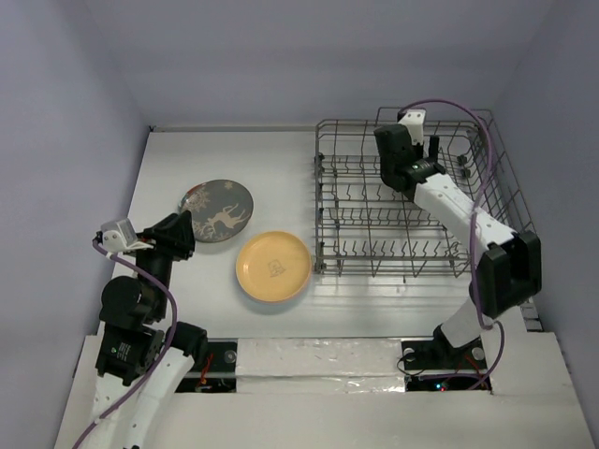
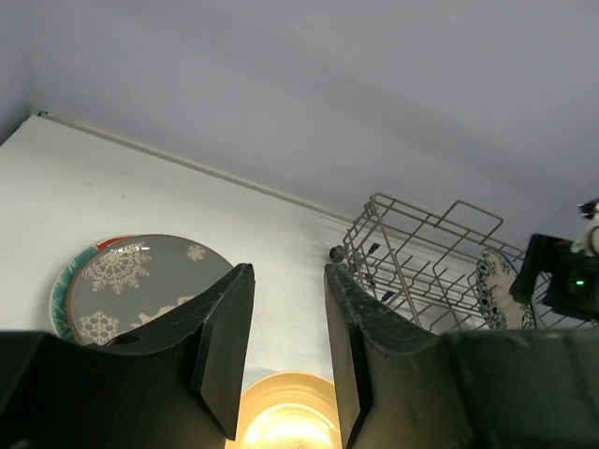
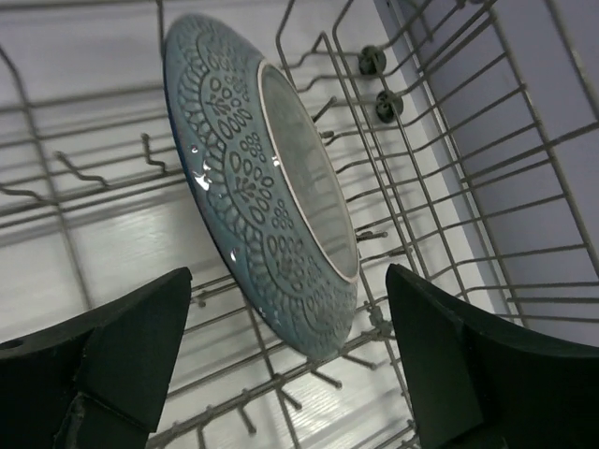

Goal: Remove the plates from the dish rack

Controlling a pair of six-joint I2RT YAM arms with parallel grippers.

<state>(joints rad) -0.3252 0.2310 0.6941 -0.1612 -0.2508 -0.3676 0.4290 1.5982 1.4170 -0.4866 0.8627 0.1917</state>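
A white table (image 1: 168, 159) seen from above, with two robot arms at its near edge. A grey wire dish rack (image 1: 374, 220) stands on the right half of the table. The right arm reaches into the rack's far right part. Its wrist camera shows the right gripper (image 3: 288, 281) with its fingers (image 3: 131, 346) spread wide and grasping nothing. A blue patterned plate (image 3: 271, 187) stands on edge among the rack's tines, leaning, its lower rim showing in the gap between the two fingers without touching either. Three more plates lie flat on the table left of the rack. A yellow plate (image 1: 272, 266) sits close beside the rack's near left corner. Farther back and left, a grey plate (image 1: 217, 209) with white deer and snowflakes rests on top of a teal-rimmed plate (image 2: 61, 299), of which only a sliver shows. The left gripper (image 1: 182, 232) hangs near the grey plate's near left edge, its fingers (image 2: 225, 346) partly parted and empty, with the table and the yellow plate visible through the gap.
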